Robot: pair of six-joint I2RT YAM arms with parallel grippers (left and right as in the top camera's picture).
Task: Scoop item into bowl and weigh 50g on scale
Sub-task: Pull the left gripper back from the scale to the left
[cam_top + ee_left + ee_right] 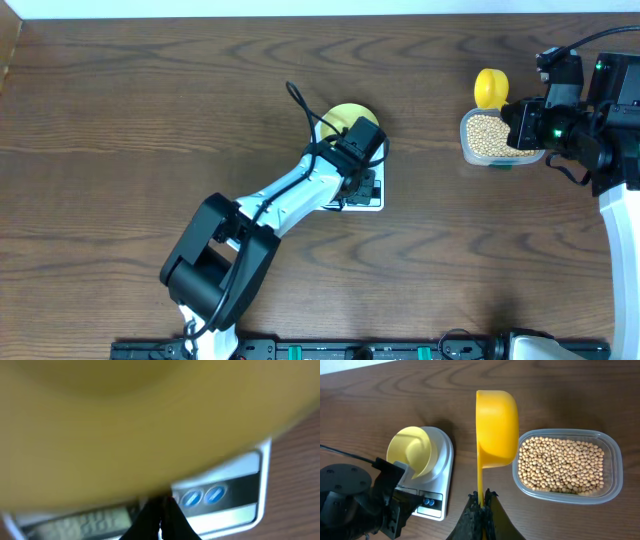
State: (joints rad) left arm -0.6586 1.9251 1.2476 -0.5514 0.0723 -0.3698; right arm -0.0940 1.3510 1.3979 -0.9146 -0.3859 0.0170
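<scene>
Bowl (412, 450) – empty, on scale (444, 452), table (150, 100) centre | beans (562, 465) – all in tub (616, 460), far right | right gripper (481, 505) – clamped on handle (480, 477) of empty scoop (497, 425), just left of tub | left gripper (161, 510) – pinched together, empty, tips at scale buttons (202, 496) | step – judged before scoop 1 | next – dip scoop into beans.

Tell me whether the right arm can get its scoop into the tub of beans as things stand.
Probably yes. The right claw is shut on the scoop by its handle, the scoop hangs just beside the open tub, and nothing covers the beans. The left claw is away at the scale.
</scene>
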